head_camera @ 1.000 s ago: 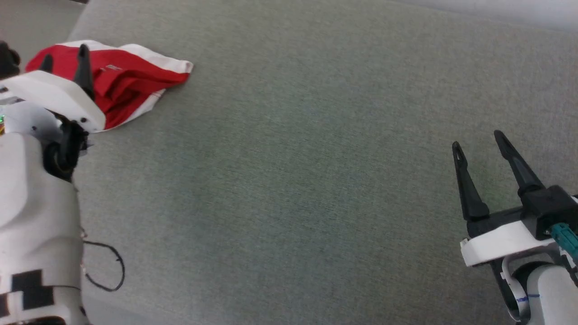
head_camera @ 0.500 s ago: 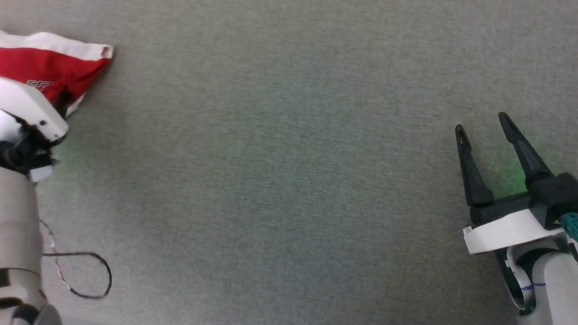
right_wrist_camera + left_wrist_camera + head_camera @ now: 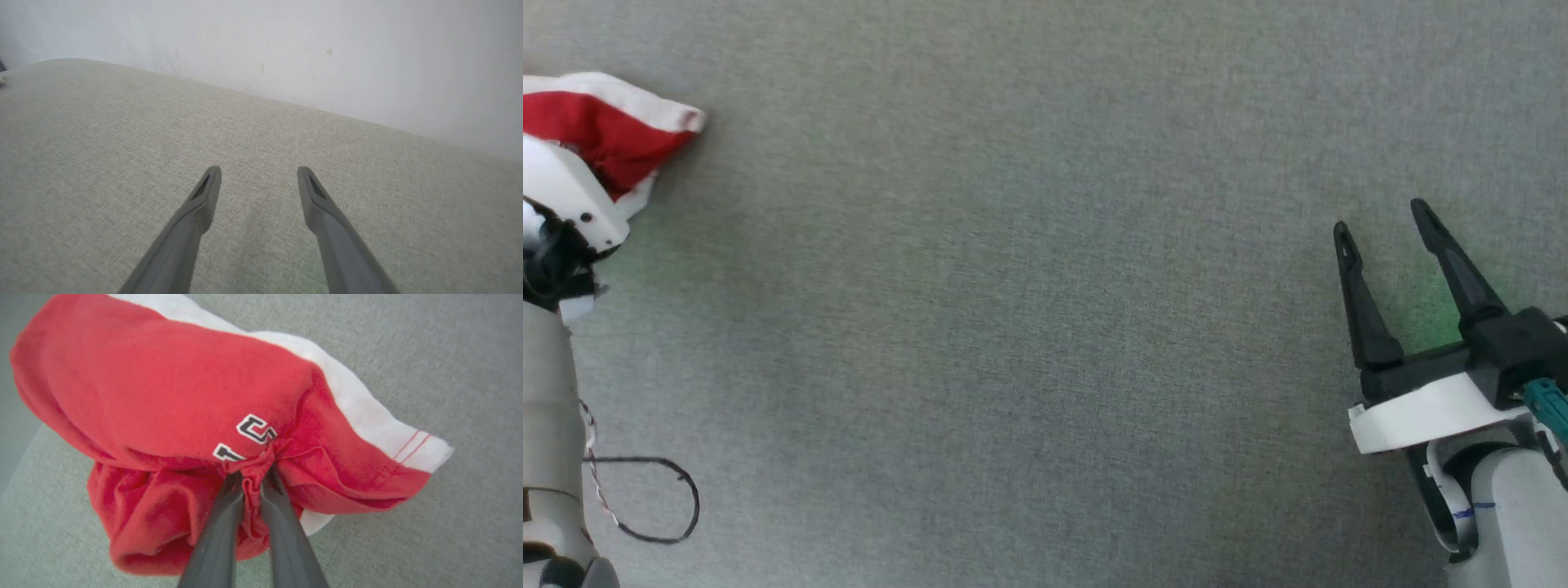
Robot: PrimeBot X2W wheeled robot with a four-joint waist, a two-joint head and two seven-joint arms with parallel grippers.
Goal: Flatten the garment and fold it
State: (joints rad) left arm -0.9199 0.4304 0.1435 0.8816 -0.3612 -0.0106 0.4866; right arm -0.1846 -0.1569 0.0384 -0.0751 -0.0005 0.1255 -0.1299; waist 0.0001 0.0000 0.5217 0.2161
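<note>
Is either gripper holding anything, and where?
The left gripper pinches the red white-striped shorts by a bunched red fold beside the lettering; right gripper holds nothing.

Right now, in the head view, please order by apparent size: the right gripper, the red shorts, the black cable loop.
1. right gripper, largest, but near the camera
2. red shorts, only partly in frame
3. black cable loop, smallest
</note>
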